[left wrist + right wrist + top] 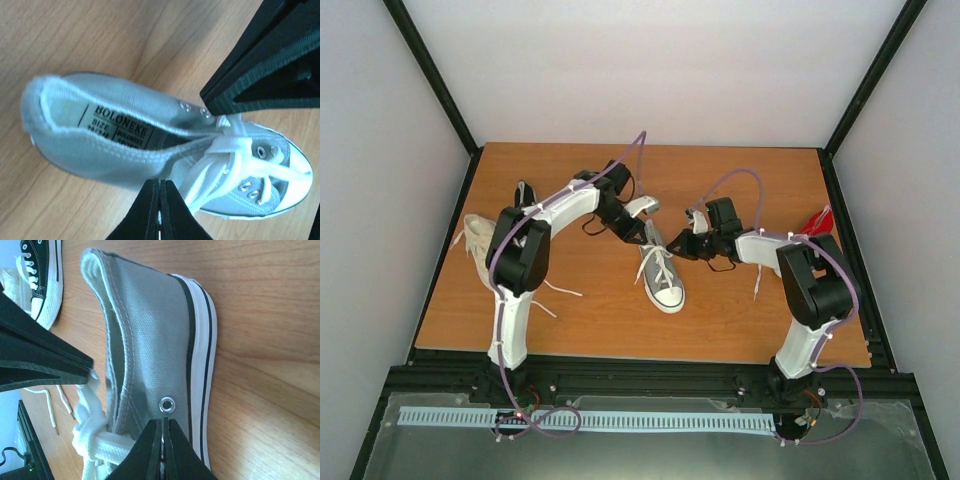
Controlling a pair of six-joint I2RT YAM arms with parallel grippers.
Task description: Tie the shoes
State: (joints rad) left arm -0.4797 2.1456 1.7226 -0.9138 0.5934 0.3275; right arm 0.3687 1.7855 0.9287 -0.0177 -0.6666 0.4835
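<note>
The grey shoe [661, 275] lies mid-bench [620, 310] on its sole, toe toward the arms, white laces [225, 160] crossed over the tongue. The left tool [642, 235] sits at its heel end and the right tool [682, 247] just beside its right flank; each has its fingers shut, at the laces. A black shoe [42, 277] and a cream shoe [475, 245] lie left, a red shoe [817, 220] right.

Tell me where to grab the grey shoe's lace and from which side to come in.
Grip a free white lace strand just past the crossing over the tongue, coming from above. The grey shoe stands upright on its sole, so the laces face up and stand proud of the canvas, with open space above them for the fingers to close.
</note>
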